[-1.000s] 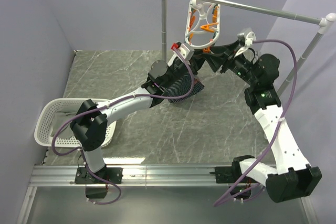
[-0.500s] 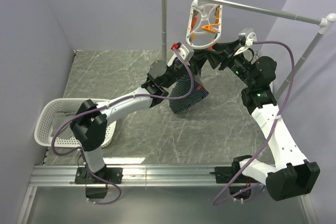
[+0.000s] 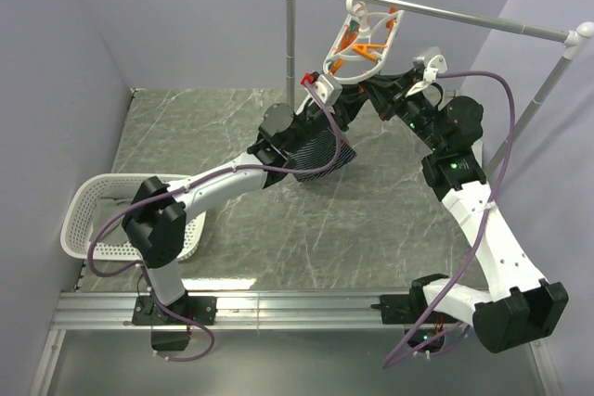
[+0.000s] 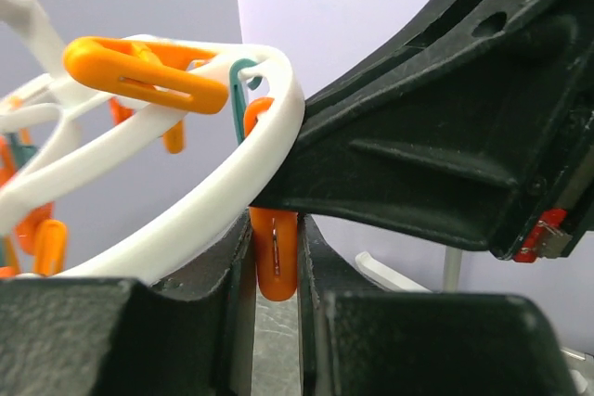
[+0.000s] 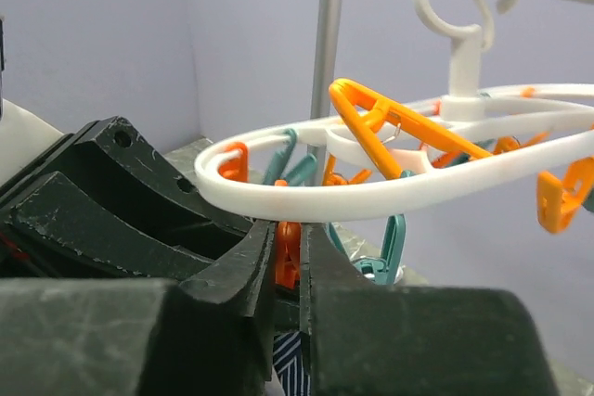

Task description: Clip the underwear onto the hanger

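Top external view: two arms meet at the far side of a grey marbled tabletop (image 3: 232, 127), under the hanger (image 5: 390, 196), a white oval ring hooked over a grey rail (image 3: 436, 11) and sitting at a slant. The underwear (image 3: 320, 150), dark with thin stripes, hangs bunched below the left wrist, off the tabletop and just under the hanger's low end.

Right wrist view: the right tool (image 5: 288, 238) is pinching an orange peg (image 5: 286, 261) that dangles from the ring, with striped cloth showing just below it.

Left wrist view: the left tool (image 4: 275, 234) has its fingers close on either side of that same peg (whether they press it, or grip cloth, I cannot tell).

Likely trouble: the peg could slip from the squeeze and snap closed with no cloth in it. The slanted hanger, free on its hook, could swing away, and the soft fabric could sag loose. Both tools crowd one peg, so they may bump. Neighbouring teal pegs (image 5: 393, 243) and the ring itself hem in the approach. A white basket (image 3: 76, 224) sits well apart on the left.
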`<state>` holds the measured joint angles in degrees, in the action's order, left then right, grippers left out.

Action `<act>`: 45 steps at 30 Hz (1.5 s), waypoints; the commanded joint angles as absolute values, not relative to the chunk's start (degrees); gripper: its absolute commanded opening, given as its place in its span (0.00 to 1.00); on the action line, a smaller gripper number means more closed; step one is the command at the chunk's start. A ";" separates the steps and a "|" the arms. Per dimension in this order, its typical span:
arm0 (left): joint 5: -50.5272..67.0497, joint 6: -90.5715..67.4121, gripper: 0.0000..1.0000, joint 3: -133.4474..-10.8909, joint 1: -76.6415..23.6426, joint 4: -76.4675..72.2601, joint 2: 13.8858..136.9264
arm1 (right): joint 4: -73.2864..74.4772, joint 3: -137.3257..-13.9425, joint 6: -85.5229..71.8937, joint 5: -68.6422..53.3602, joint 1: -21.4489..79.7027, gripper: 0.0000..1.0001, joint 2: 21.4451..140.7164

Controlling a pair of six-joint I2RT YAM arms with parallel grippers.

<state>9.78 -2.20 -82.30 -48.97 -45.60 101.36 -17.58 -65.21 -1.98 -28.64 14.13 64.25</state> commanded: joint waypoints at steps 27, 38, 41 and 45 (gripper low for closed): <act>44.15 76.18 0.59 -106.03 -43.41 50.07 96.93 | -10.90 -73.47 -8.35 -26.11 15.03 0.00 67.67; 28.14 84.46 0.77 -115.92 -46.41 55.89 105.29 | -7.74 -74.97 -6.51 -23.73 15.99 0.00 67.67; 25.50 84.20 0.86 -116.90 -47.02 55.47 105.65 | -6.95 -75.15 -6.07 -23.29 16.26 0.00 67.59; 23.03 84.02 0.88 -113.21 -47.72 51.68 104.15 | -5.98 -75.15 -4.75 -22.41 17.31 0.00 67.59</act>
<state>26.44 82.28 -113.95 -47.11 53.52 105.75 -6.96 -72.44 -5.80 -25.02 16.62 67.72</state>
